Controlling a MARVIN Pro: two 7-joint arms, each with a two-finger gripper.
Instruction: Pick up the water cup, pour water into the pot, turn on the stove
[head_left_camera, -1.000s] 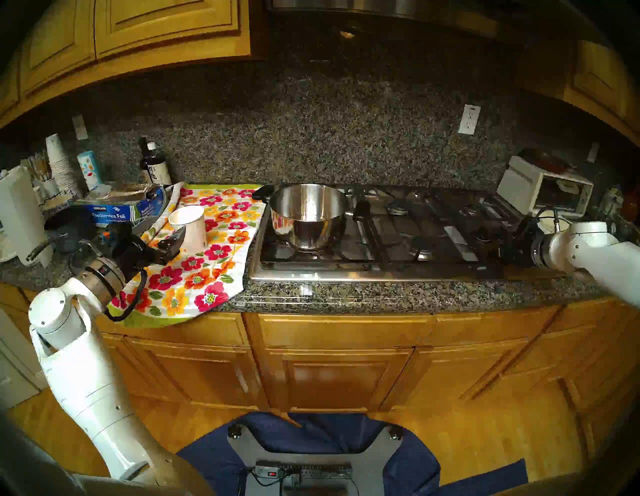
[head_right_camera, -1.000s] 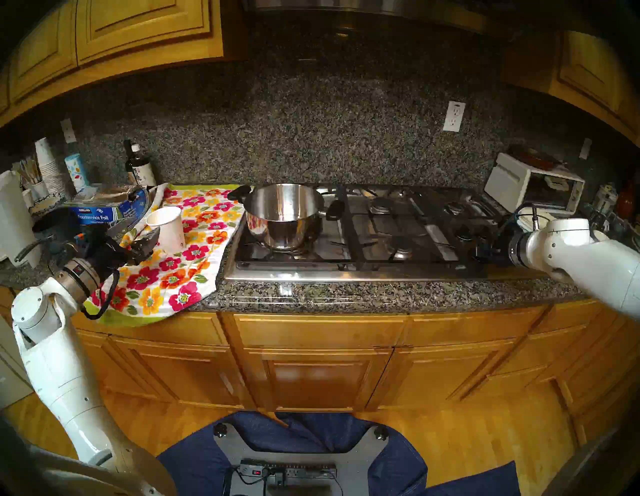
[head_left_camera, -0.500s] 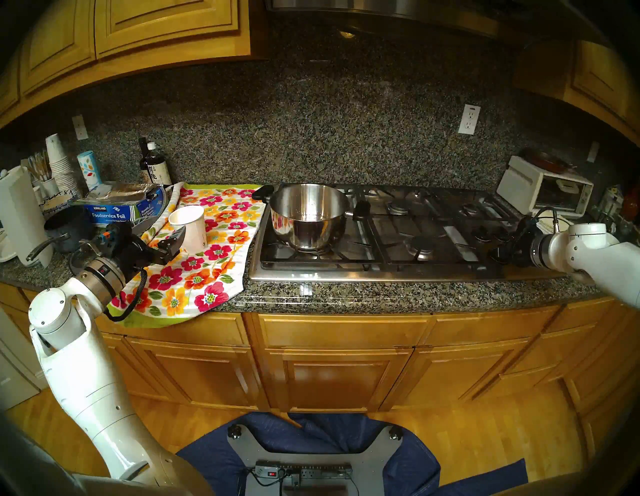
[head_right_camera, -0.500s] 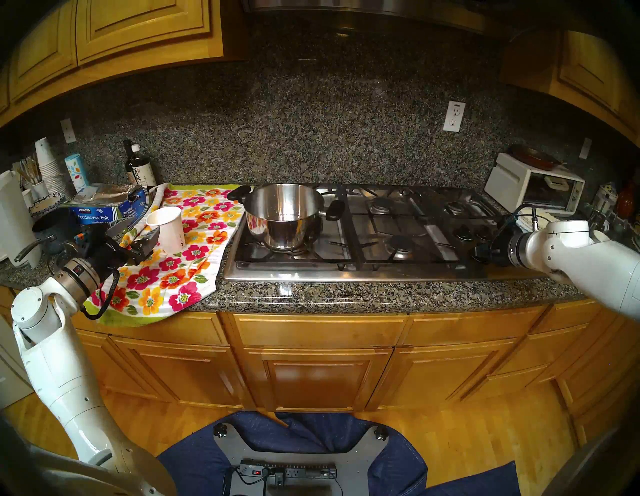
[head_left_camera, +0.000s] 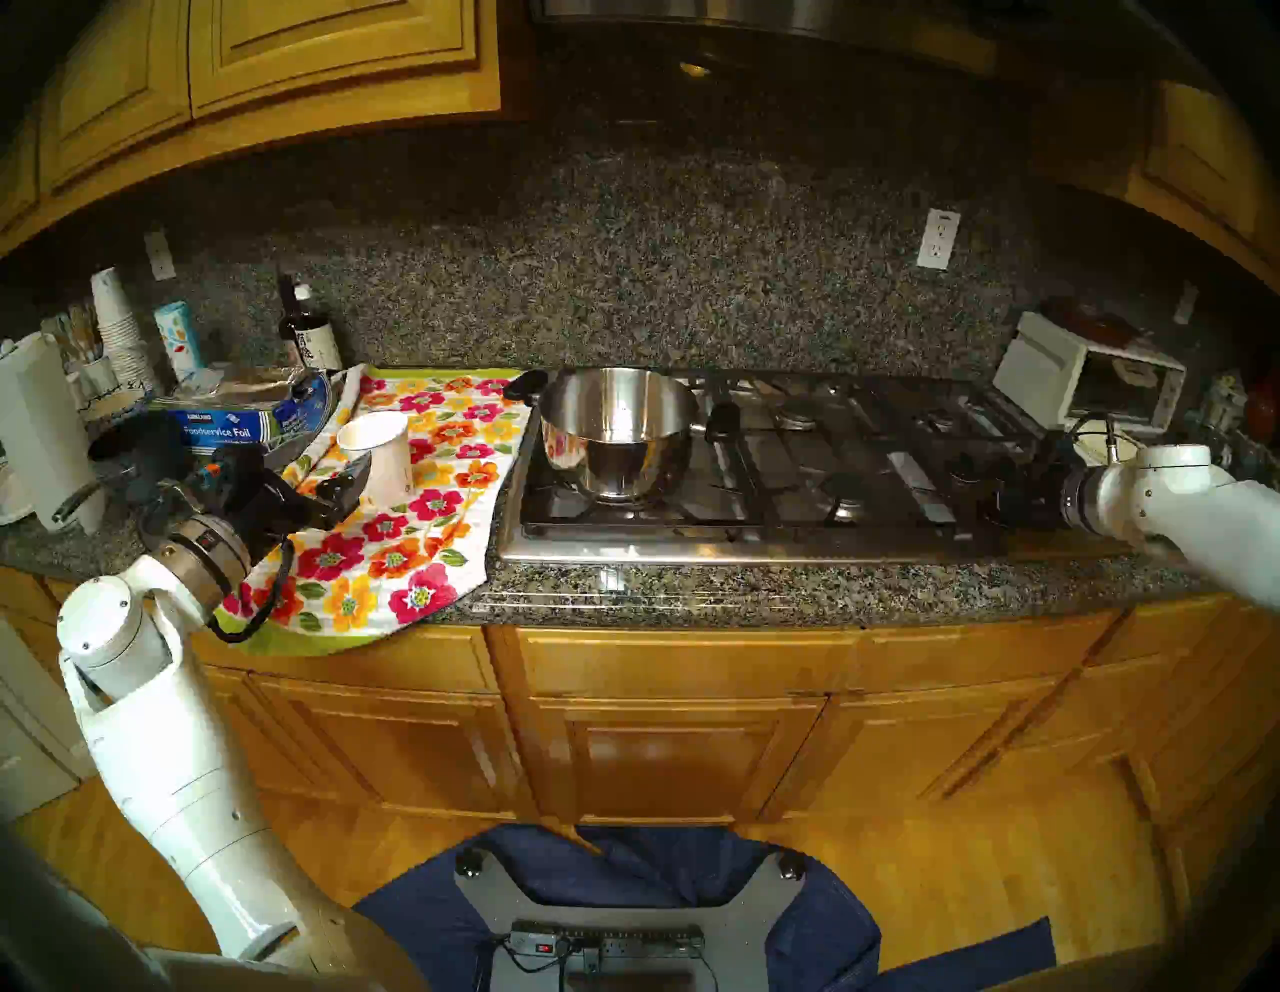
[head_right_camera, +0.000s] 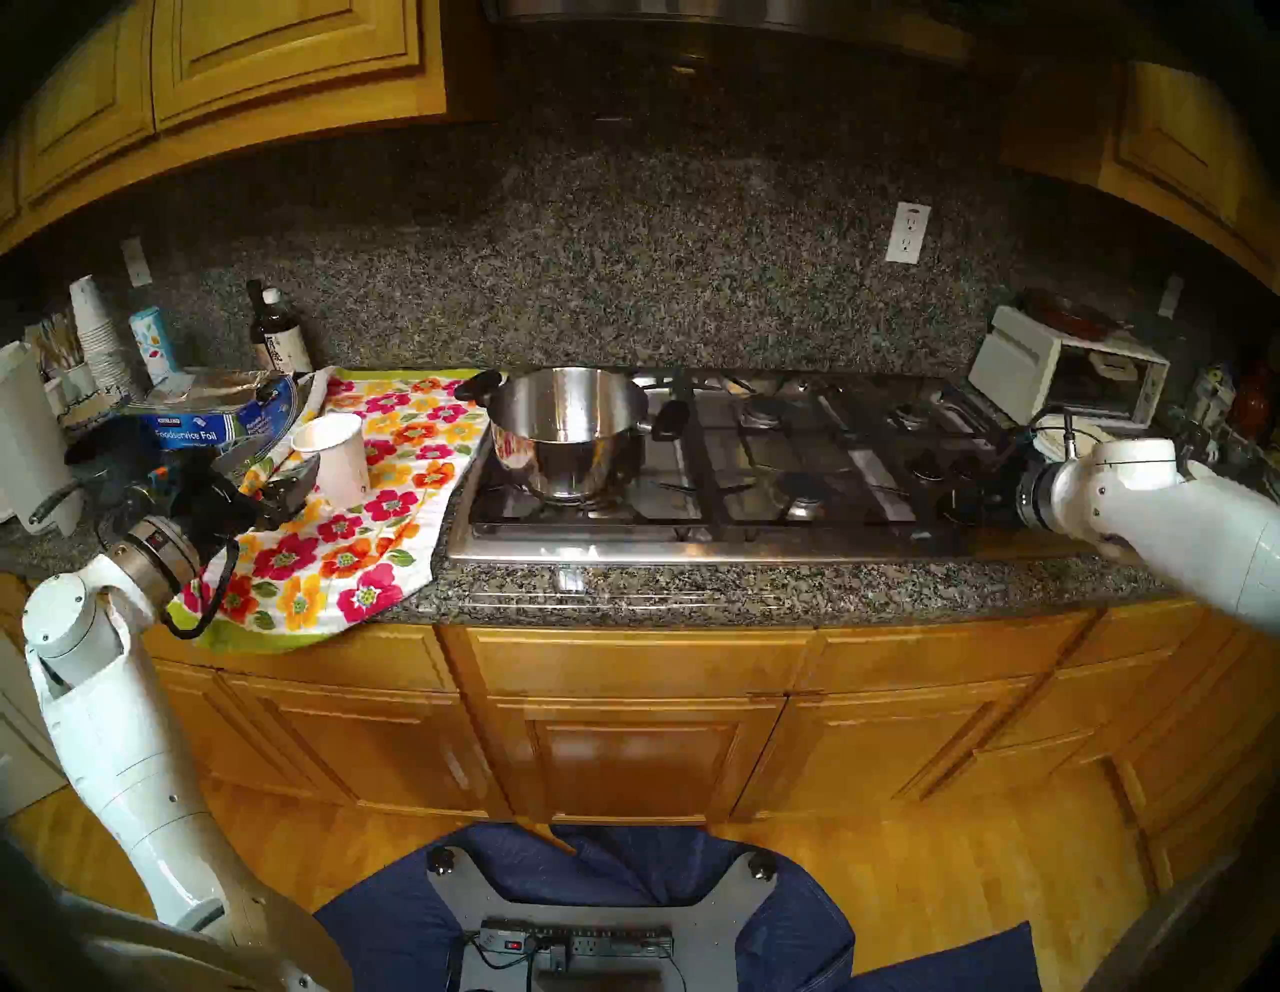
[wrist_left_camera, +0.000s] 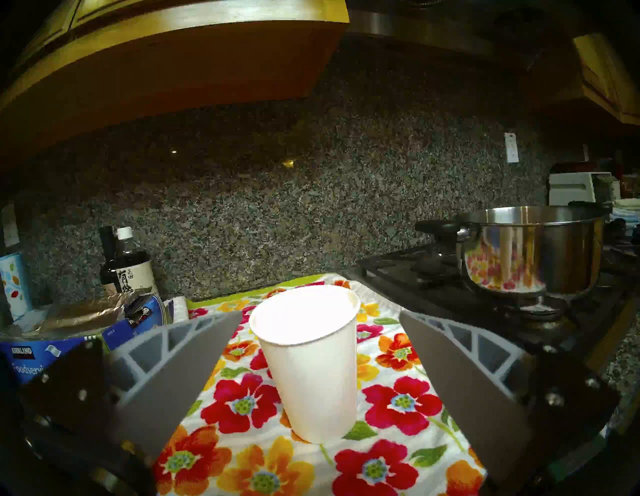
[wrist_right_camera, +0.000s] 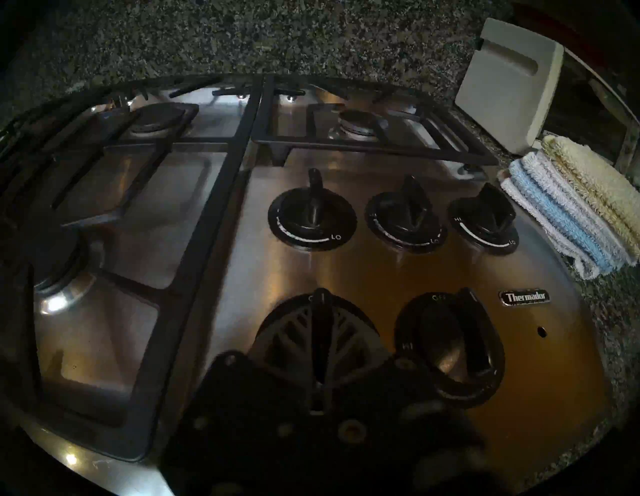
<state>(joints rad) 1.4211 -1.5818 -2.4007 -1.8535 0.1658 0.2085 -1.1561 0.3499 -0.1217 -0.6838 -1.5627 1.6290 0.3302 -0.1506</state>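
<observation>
Water cup (wrist_left_camera: 308, 363) stands upright on the flowered towel (wrist_left_camera: 242, 405), in the lower middle of the left wrist view and at the middle left of the head view. It is plain white paper, tapered, wider at the rolled rim than at the foot. I judge it light and thin-walled, so it will dent under a hard squeeze; if it holds water, which I cannot see, it becomes top-heavy and easy to spill. The best hold looks to be on the side wall about halfway up, with gentle pressure. The left end effector (wrist_left_camera: 313, 377) is spread wide, one finger on each side of the cup, not touching it and holding nothing. Further right, the pot (head_left_camera: 616, 433) is shiny steel with black side handles and sits on the left burner of the stove (head_left_camera: 762, 547), a steel cooktop with black grates. At the right of the head view, the right end effector (wrist_right_camera: 318, 350) has its fingers nearly closed over the lower left knob (wrist_right_camera: 287, 324); whether they pinch its ridge I cannot tell.
</observation>
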